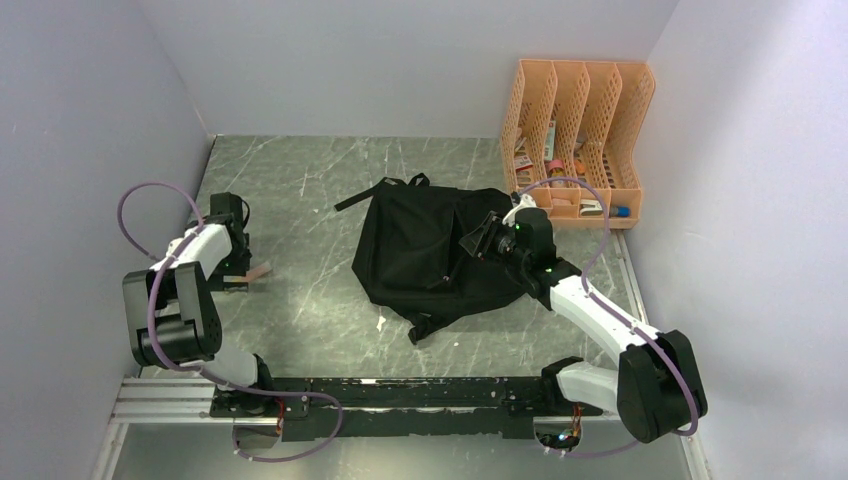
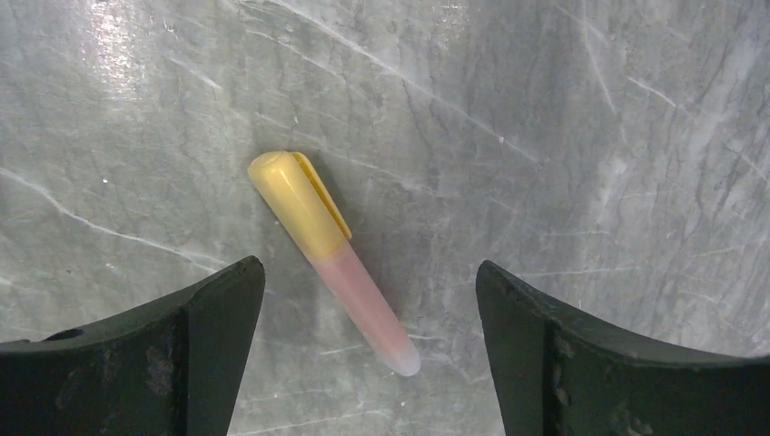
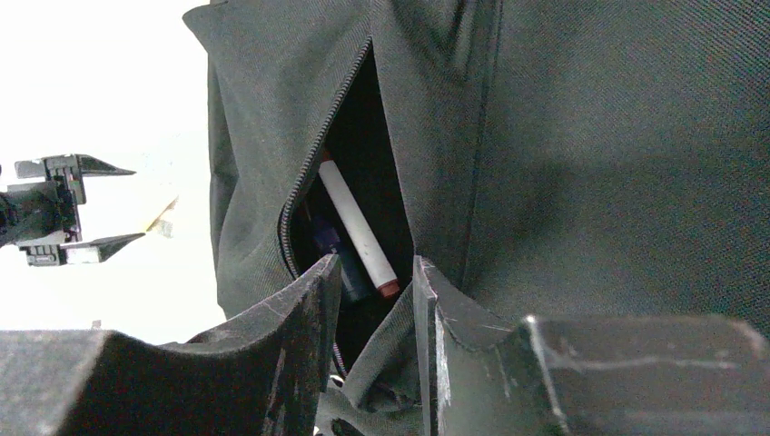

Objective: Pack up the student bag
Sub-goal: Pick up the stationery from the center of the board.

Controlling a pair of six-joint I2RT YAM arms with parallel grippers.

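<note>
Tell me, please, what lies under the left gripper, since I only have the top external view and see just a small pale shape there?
Observer: A pen with a yellow cap and a pale pink barrel lies flat on the table, untouched, between the open fingers of the left gripper.
Operator: Thank you. Is the right gripper holding the student bag?
Observer: No, the right gripper is empty, its fingers part open over the student bag's unzipped pocket, which gapes.
Operator: Is anything inside that pocket?
Observer: A white marker with a red tip, and a dark blue item beside it.
</note>
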